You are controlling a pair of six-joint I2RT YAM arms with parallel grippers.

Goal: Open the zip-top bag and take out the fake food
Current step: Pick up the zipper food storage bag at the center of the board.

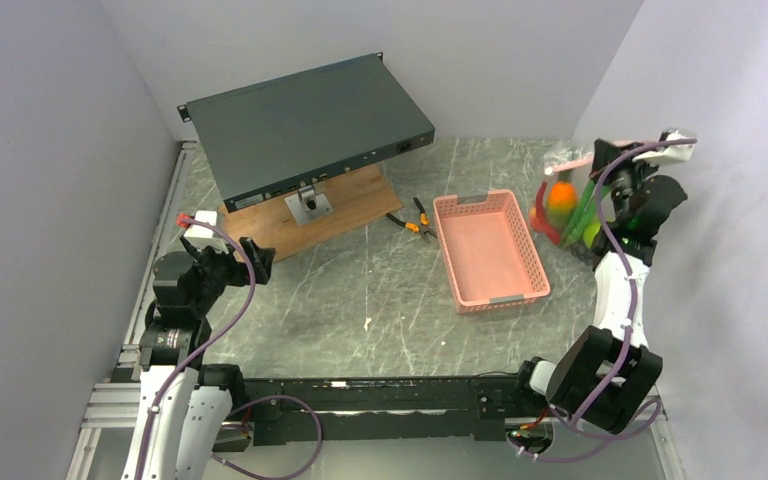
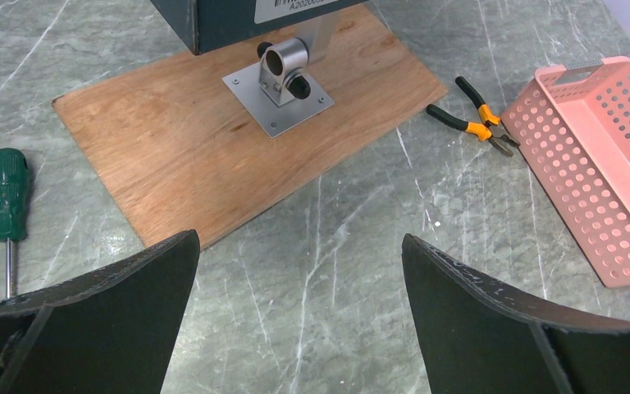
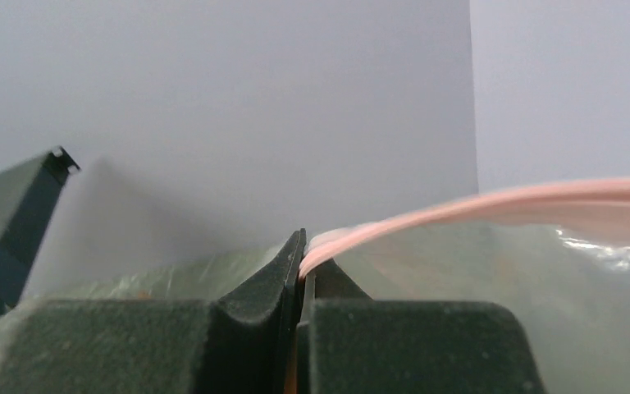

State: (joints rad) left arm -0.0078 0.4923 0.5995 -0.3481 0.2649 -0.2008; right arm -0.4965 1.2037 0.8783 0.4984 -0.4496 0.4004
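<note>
The zip-top bag (image 1: 570,195) hangs in the air at the far right, just right of the pink basket. My right gripper (image 1: 600,160) is shut on its pink zip strip (image 3: 476,205) and holds it up. Through the clear plastic I see the fake food: an orange-green mango (image 1: 560,205), red pieces (image 1: 541,222), green pods (image 1: 582,210) and a green apple (image 1: 592,236). In the right wrist view the strip runs from the shut jaws (image 3: 302,261) up to the right. My left gripper (image 1: 250,258) is open and empty, well above the table at the left (image 2: 299,271).
A pink slotted basket (image 1: 505,285) lies right of centre, empty. Orange-handled pliers (image 1: 412,220) lie beside it. A dark flat metal box (image 1: 305,125) stands on a wooden board (image 1: 350,205) at the back. A green-handled screwdriver (image 2: 8,197) lies left of the board.
</note>
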